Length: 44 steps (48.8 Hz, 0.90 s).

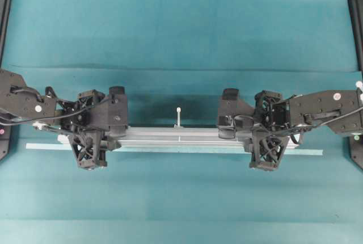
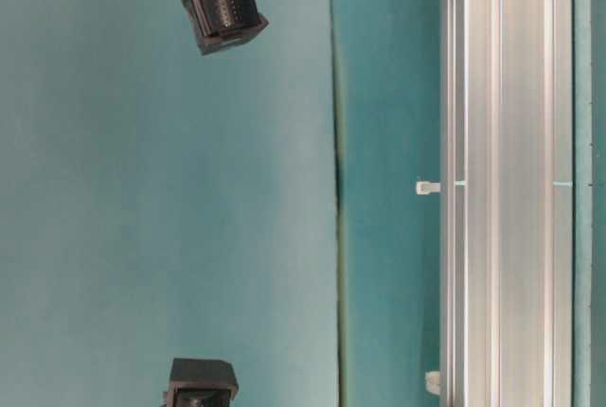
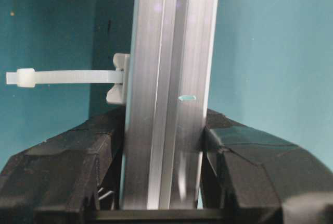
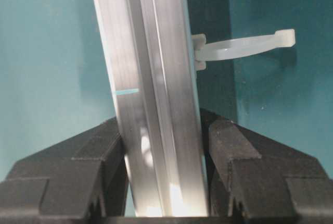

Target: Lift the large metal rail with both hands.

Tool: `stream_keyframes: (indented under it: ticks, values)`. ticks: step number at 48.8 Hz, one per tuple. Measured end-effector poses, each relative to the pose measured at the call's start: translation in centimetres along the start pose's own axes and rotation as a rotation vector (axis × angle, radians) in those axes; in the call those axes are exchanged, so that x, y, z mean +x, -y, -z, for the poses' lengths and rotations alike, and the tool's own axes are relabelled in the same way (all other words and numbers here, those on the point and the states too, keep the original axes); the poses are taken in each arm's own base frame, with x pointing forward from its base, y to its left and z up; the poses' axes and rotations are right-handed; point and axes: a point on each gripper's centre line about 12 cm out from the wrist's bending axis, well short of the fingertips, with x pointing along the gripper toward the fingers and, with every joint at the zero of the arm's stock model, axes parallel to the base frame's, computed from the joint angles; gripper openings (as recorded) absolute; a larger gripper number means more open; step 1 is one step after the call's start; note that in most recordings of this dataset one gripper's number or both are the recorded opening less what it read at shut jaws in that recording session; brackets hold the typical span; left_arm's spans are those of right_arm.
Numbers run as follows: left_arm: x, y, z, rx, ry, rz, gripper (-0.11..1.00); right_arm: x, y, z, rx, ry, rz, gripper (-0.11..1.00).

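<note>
- Clearly, both wrist views show each gripper clamped on the large metal rail: left gripper near its left end, right gripper near its right end.
- Arm bodies hide parts of the rail from overhead.
- A pale strip lies just beside the rail on the teal cloth.
- White pegs stick out sideways.
- Bare cloth lies all around.
</note>
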Motion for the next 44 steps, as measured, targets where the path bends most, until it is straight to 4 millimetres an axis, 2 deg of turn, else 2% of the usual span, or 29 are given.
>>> stream_keyframes:
  ticks: [39, 41, 44]
  values:
    - [0.25, 0.0, 0.14, -0.001, 0.02, 0.004, 0.36, 0.39, -0.01, 0.21, 0.008, 0.035, -0.006, 0.4]
    - [0.27, -0.01, 0.2, 0.0, 0.018, 0.003, 0.36, 0.39, -0.03, 0.19, 0.009, 0.036, -0.007, 0.44]
    - [0.27, -0.01, 0.19, -0.001, 0.02, 0.004, 0.36, 0.43, -0.07, 0.23, 0.015, 0.033, -0.011, 0.6]
